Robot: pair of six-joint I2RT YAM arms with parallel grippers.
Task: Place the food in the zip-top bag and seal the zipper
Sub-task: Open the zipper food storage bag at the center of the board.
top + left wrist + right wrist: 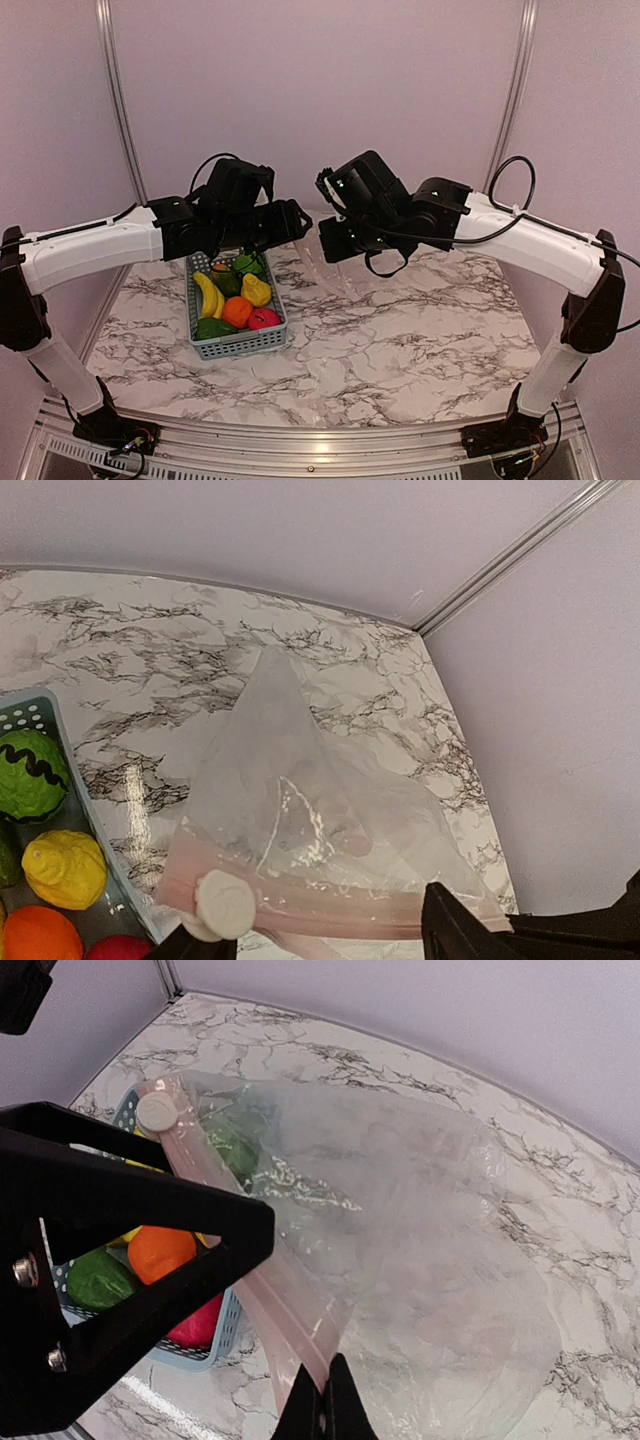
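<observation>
The zipper [285,1315] stretches from the right pincer [322,1407], clamped on its end, toward the left pincer [298,222], whose grip I cannot tell.

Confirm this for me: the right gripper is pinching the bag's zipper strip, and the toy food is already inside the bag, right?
Not quite. The right gripper does pinch the zipper strip of the bag, but the food is not inside it: it lies in the mesh basket, as the top external view shows.
</observation>
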